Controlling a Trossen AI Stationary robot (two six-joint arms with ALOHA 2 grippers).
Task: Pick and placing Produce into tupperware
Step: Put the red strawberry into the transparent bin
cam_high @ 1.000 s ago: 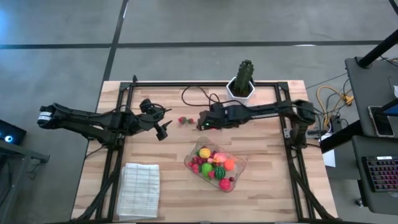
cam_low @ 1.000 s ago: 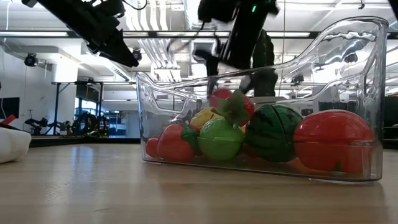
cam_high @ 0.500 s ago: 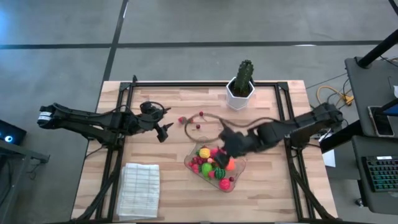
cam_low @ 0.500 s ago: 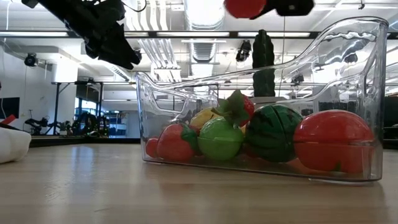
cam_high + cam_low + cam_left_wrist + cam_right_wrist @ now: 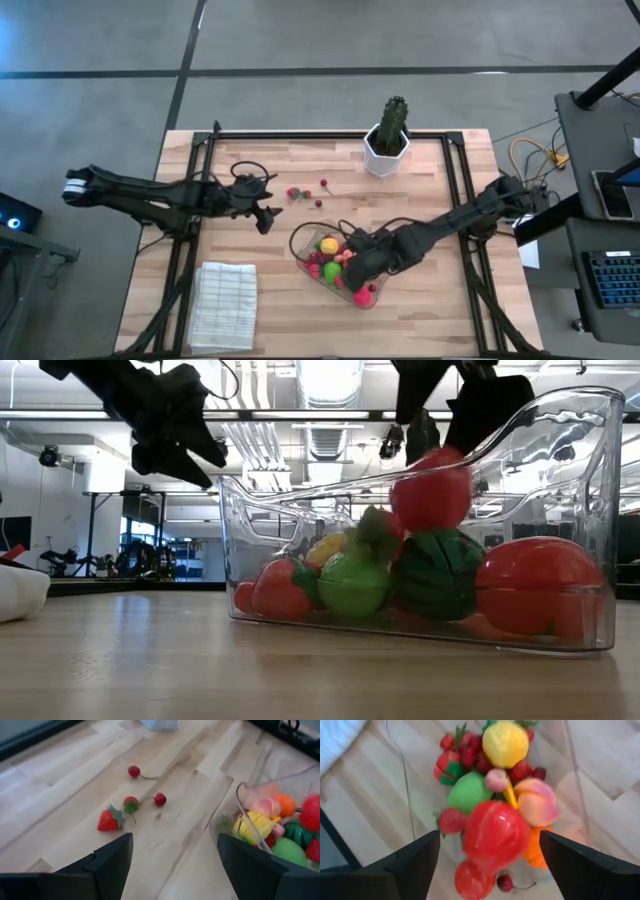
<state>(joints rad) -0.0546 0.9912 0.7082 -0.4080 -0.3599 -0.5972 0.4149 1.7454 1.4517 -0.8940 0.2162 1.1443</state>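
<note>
The tupperware [image 5: 345, 268] sits on the wooden table [image 5: 430, 320], just in front of the cactus [image 5: 390, 128]. The right gripper [image 5: 362, 272] hangs over it, wide open; a red fruit [image 5: 492, 835] sits between its fingers, being let go. A strawberry [image 5: 109, 819] and cherries [image 5: 159, 799] lie left of the cactus, behind the tub. The left gripper [image 5: 268, 212] waits open, empty, beside them.

Even, bright light falls from overhead; long ceiling lamps [image 5: 330, 375] glare white in the low view. The clear plastic rectangular container [image 5: 560, 420] carries shiny reflections. The round red toy fruit [image 5: 495, 835] is blurred in the right wrist view.
</note>
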